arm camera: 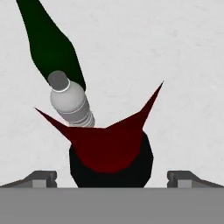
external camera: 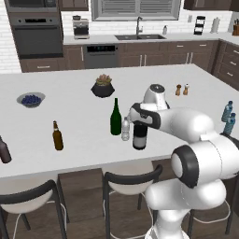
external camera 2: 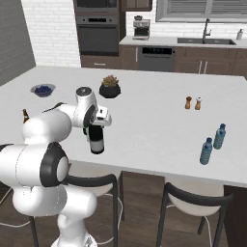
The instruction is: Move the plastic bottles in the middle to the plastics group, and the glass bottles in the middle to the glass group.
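3 bottles stand close together in the middle of the white island counter (external camera: 70,84), near its front edge: a slim dark green wine bottle (external camera: 115,117), a small clear plastic water bottle (external camera: 125,129) just beside it, and a wider black wine bottle (external camera: 139,136) with red neck foil just beside that. in the hand view the black bottle's red foil top (arm camera: 111,146) sits directly below the camera, between the 2 finger tips, with the clear bottle (arm camera: 70,103) and the green bottle (arm camera: 50,43) beyond it. the gripper (arm camera: 111,178) hangs over the black bottle's neck with its jaws spread wide, each tip well apart from the foil, holding nothing. in the right base view the hand (external camera 2: 96,120) sits right above the black bottle (external camera 2: 97,141).

2 blue-tinted plastic bottles (external camera 2: 213,143) stand together at the right end of the counter, near the front edge. at the left end stand a slim amber beer bottle (external camera: 57,136) and a short dark brown bottle (external camera: 4,150), well apart from each other. farther back on the counter are a bowl of blueberries (external camera: 31,99), a dark pot with a succulent (external camera: 103,87), and 2 small shakers (external camera: 182,89). 3 stools (external camera: 126,186) are tucked under the front edge.
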